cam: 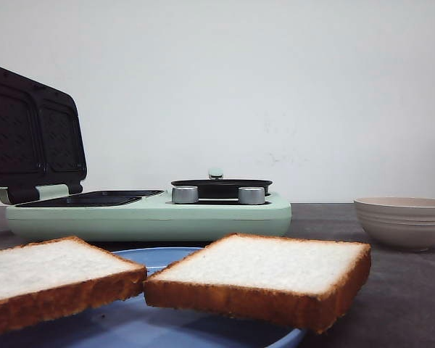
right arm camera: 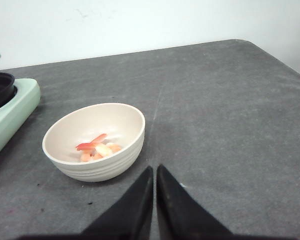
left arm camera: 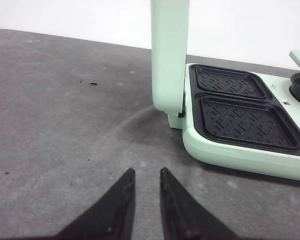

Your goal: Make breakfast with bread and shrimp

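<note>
Your left gripper point(left arm camera: 144, 182) has a narrow gap between its tips and holds nothing, hovering over bare table point(left arm camera: 65, 115) near the sandwich maker point(left arm camera: 240, 150), lid point(left arm camera: 169, 55) propped upright. Your right gripper point(right arm camera: 154, 180) is pinched closed and empty, just beside the bowl point(right arm camera: 110, 165) with the shrimp point(right arm camera: 97, 147) inside. Bread point(cam: 264, 272) sits on the blue plate point(cam: 152, 255) in front of the sandwich maker; the second slice point(cam: 51, 279) is cut off by the frame edge.
</note>
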Motion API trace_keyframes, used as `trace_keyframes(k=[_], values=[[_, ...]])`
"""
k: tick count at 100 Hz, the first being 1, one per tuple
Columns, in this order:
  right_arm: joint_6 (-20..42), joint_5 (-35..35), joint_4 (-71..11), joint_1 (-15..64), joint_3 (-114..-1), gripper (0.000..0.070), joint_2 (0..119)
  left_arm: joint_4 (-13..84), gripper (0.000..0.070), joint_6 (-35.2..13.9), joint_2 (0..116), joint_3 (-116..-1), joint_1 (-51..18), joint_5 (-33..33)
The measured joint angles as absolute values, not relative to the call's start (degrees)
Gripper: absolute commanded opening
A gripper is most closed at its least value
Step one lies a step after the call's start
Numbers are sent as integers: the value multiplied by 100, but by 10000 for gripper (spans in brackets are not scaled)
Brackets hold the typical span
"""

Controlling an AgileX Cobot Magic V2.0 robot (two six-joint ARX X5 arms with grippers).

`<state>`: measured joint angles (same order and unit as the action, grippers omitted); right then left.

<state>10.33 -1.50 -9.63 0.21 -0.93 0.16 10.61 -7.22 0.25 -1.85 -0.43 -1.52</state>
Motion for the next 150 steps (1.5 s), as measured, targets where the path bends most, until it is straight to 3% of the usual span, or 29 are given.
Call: trace_keyframes(k=[44,83,123,150], values=[[1129,45,-963,23,-93,2,14,1061,17,-720,25,-185,-43,-152],[2152,270,-1,23,-91,2,16,1061,17,-760,25,-185,-43,-152],[3188,858,156,25,-91,2,16,1055,15,-2486,25,-185,-45,176],[3245,1354,154,25,-91,2,16,1210,13,-2783,51,-381,-45,904]])
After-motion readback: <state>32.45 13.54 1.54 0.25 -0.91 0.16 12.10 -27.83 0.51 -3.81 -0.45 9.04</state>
